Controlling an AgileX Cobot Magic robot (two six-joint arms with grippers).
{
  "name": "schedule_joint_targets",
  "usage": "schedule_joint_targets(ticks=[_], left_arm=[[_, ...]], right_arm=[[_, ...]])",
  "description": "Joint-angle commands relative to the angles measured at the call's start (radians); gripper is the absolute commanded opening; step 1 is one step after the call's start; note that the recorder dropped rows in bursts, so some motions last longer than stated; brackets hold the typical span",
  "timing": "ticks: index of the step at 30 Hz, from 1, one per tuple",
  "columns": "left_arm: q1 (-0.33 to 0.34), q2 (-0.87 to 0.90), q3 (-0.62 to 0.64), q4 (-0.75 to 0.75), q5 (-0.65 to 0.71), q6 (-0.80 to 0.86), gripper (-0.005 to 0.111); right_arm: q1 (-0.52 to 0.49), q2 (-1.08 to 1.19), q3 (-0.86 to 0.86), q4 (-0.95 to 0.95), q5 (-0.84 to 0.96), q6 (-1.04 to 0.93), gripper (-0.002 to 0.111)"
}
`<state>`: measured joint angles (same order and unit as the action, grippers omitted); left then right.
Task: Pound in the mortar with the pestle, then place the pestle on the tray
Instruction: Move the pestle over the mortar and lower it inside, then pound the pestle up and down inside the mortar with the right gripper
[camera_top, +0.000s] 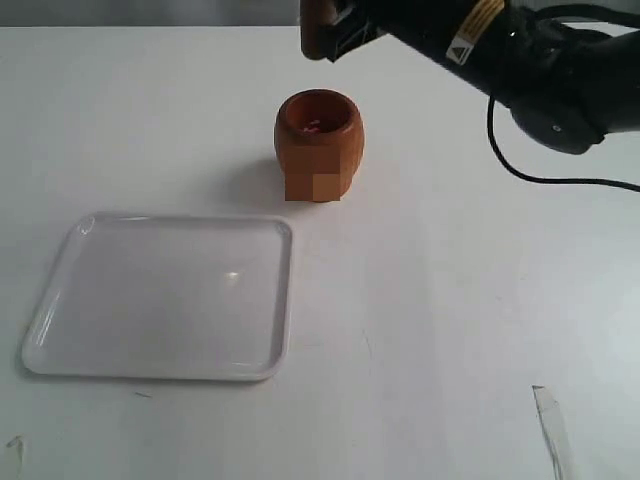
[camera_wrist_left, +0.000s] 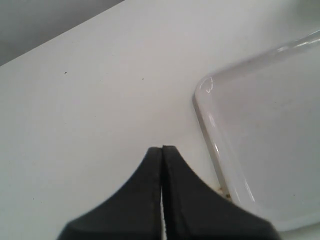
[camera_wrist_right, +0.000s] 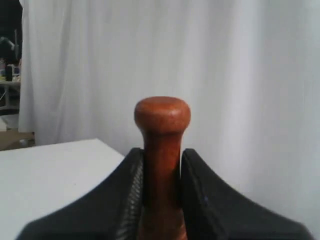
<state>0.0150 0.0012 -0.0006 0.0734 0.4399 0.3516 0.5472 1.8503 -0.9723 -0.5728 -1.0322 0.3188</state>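
The orange-brown mortar (camera_top: 319, 143) stands upright on the white table, beyond the far right corner of the white tray (camera_top: 60, 288), which holds nothing. My right gripper (camera_wrist_right: 162, 152) is shut on the reddish-brown pestle (camera_wrist_right: 162, 131), whose knobbed end sticks out past the fingertips. In the exterior view the pestle (camera_top: 315, 28) is held at the top edge, above and behind the mortar's mouth, with my right gripper (camera_top: 335, 35) beside it. My left gripper (camera_wrist_left: 162, 149) is shut on nothing, well above the table and out of the exterior view.
A black cable (camera_top: 540, 170) from the right arm trails over the table at the right. A strip of clear tape (camera_top: 553, 425) lies near the front right edge. A white curtain (camera_wrist_right: 225, 75) hangs behind the table.
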Motion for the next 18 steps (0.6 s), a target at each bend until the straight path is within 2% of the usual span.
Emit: schedule_joint_targets(ticks=[1,4,10,14,18], left_arm=[[-0.008,-0.001,0.001,-0.007,-0.003,-0.008,0.000],[-0.008,-0.001,0.001,-0.007,-0.003,-0.008,0.000],[-0.008,-0.001,0.001,-0.007,-0.003,-0.008,0.000],[-0.008,-0.001,0.001,-0.007,-0.003,-0.008,0.000],[-0.008,-0.001,0.001,-0.007,-0.003,-0.008,0.000]], right_arm=[[0.017,0.079,0.019,-0.034,-0.003,0.009,0.000],[0.034,0.163,0.050,0.017,-0.021,-0.059,0.000],[0.036,0.272,0.057,0.053,-0.082,-0.064,0.000],[0.036,0.203,0.057,0.084,-0.156,-0.064,0.000],[0.034,0.066,0.057,0.094,-0.145,-0.087,0.000]])
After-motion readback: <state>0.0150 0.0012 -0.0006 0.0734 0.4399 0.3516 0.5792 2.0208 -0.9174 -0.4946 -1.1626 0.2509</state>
